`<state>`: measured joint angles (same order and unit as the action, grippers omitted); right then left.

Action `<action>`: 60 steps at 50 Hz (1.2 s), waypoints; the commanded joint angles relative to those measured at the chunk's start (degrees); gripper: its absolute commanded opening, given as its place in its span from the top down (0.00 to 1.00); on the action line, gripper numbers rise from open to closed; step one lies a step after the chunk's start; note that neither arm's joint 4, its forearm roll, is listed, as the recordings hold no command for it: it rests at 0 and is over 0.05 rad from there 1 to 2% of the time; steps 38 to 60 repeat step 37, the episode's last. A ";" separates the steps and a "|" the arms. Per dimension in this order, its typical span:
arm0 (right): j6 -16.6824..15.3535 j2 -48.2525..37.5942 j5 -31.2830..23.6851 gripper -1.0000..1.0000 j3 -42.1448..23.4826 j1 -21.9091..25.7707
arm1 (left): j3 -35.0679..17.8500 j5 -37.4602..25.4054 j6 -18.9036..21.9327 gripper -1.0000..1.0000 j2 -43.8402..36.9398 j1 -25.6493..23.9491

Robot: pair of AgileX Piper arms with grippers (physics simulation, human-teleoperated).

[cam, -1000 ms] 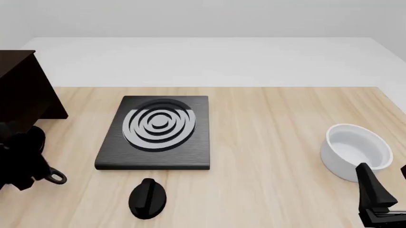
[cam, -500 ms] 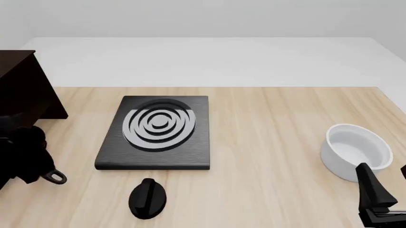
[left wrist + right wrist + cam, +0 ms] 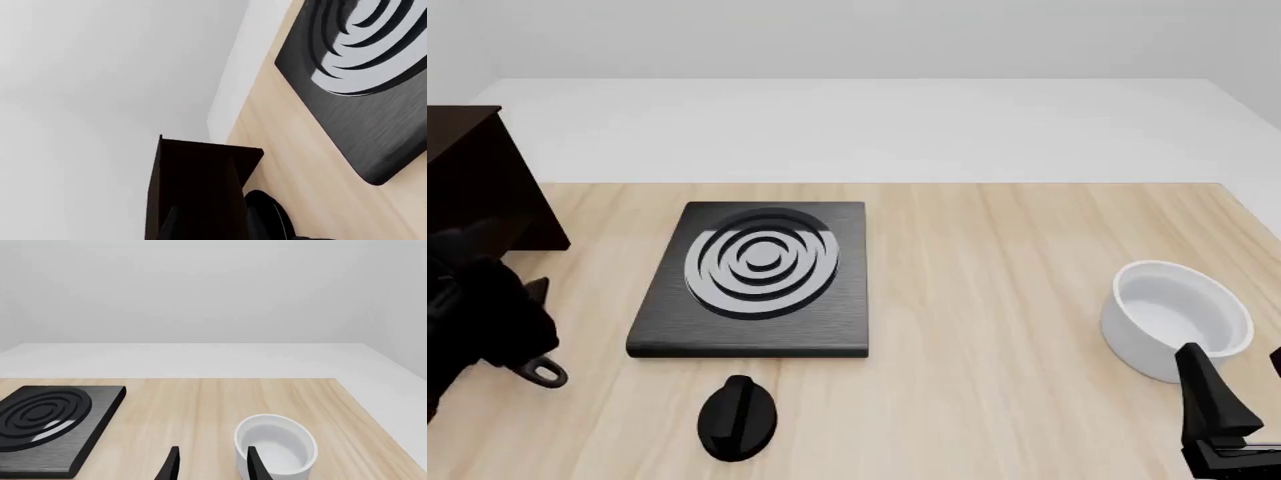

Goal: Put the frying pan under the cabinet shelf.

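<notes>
Of the frying pan, only the handle's hang loop [image 3: 545,373] shows in the front view. It lies on the table at the left edge, and the rest is hidden under my left arm. The dark brown cabinet shelf [image 3: 474,185] stands at the far left, just beyond that arm. In the left wrist view the cabinet shelf [image 3: 200,185] shows in the lower middle. My left gripper [image 3: 212,231] is open there, with a black curved rim [image 3: 279,216] beside one finger. My right gripper [image 3: 210,466] is open and holds nothing, low at the front right [image 3: 1225,425].
A flat black stove plate [image 3: 754,280] with silver rings lies left of the table's centre. A small black knob [image 3: 738,418] sits in front of it. A white deep pot [image 3: 1174,318] stands at the right, just beyond my right gripper.
My left arm has shifted a little forward and to the right beside the cabinet. The pan's hang loop has stayed almost in place. The right arm has not moved.
</notes>
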<state>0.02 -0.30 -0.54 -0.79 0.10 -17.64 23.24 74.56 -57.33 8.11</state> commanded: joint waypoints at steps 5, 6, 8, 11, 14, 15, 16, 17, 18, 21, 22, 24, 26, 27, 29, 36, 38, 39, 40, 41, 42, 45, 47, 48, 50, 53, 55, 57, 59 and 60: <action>0.01 0.00 0.00 0.00 0.00 0.00 | -2.19 -7.47 -8.93 0.00 18.17 -10.01; 0.01 0.00 0.00 0.00 0.00 0.00 | -2.19 -7.47 -8.93 0.00 18.17 -10.01; 0.00 -0.01 0.00 0.00 0.00 0.00 | -1.25 -8.19 -15.32 0.00 24.02 -14.62; 0.01 -0.01 0.00 0.00 0.00 -0.01 | -2.21 -9.77 -18.70 0.00 24.53 -15.76; 0.01 0.00 0.00 0.00 0.00 0.00 | -0.23 -2.99 -17.88 0.00 18.91 -15.73; 0.00 0.00 0.00 0.00 0.00 0.01 | -0.50 -1.68 -18.35 0.00 17.92 -15.71; -0.01 0.01 0.00 0.00 0.00 -0.02 | -1.65 -0.24 -19.85 0.00 15.94 -15.73; -0.01 0.01 0.00 0.00 0.00 -0.02 | -1.65 -0.19 -19.85 0.00 15.89 -15.73; 0.00 0.00 0.00 0.00 0.00 0.00 | -1.75 0.43 -20.04 0.00 15.43 -15.84; 0.00 0.00 0.00 0.00 0.00 -0.01 | -2.08 2.48 -21.07 0.00 13.31 -16.40; 0.00 0.01 0.00 0.00 0.00 -0.02 | -2.63 3.58 -23.64 0.00 12.80 -17.14; -0.01 0.01 0.00 0.00 0.00 -0.01 | -1.51 5.53 -22.66 0.00 11.23 -16.93; -0.01 0.01 0.00 0.00 0.00 0.00 | -0.99 6.61 -23.92 0.00 11.07 -16.97; 0.00 0.00 0.00 0.00 0.00 -0.01 | -1.11 6.81 -24.54 0.00 11.83 -16.43; 0.00 0.01 0.01 0.00 0.00 0.00 | -0.92 4.15 -25.62 0.00 14.01 -16.24; 0.02 0.00 0.00 0.00 0.00 -0.01 | 0.44 2.95 -27.34 0.00 16.76 -15.27; 0.01 0.00 0.00 0.00 0.00 -0.01 | 0.43 2.68 -27.44 0.00 17.10 -15.19; 0.01 0.00 0.00 0.00 0.00 -0.01 | 0.43 2.68 -27.44 0.00 17.10 -15.19; 0.01 0.00 0.00 0.00 0.00 -0.01 | 0.43 2.68 -27.44 0.00 17.10 -15.19; 0.01 0.00 0.00 0.00 0.00 -0.01 | 0.43 2.68 -27.44 0.00 17.10 -15.19; 0.01 0.00 0.00 0.00 0.00 -0.01 | 0.43 2.68 -27.44 0.00 17.10 -15.19; 0.01 0.00 0.00 0.00 0.00 -0.01 | 0.43 2.68 -27.44 0.00 17.10 -15.19; 0.01 0.00 0.00 0.00 0.00 -0.01 | 0.43 2.68 -27.44 0.00 17.10 -15.19; 0.01 0.00 0.00 0.00 0.00 -0.01 | 0.43 2.68 -27.44 0.00 17.10 -15.19; 0.01 0.00 0.00 0.00 0.00 -0.01 | 0.43 2.68 -27.44 0.00 17.10 -15.19; 0.01 0.00 0.00 0.00 0.00 -0.01 | 0.43 2.68 -27.44 0.00 17.10 -15.19; 0.01 0.00 0.00 0.00 0.00 -0.01 | 0.43 2.68 -27.44 0.00 17.10 -15.19; 0.01 0.00 0.00 0.00 0.00 -0.01 | 0.43 2.68 -27.44 0.00 17.10 -15.19; 0.01 0.00 0.00 0.00 0.00 -0.01 | 0.43 2.68 -27.44 0.00 17.10 -15.19; 0.01 0.00 0.00 0.00 0.00 -0.01 | 0.43 2.68 -27.44 0.00 17.10 -15.19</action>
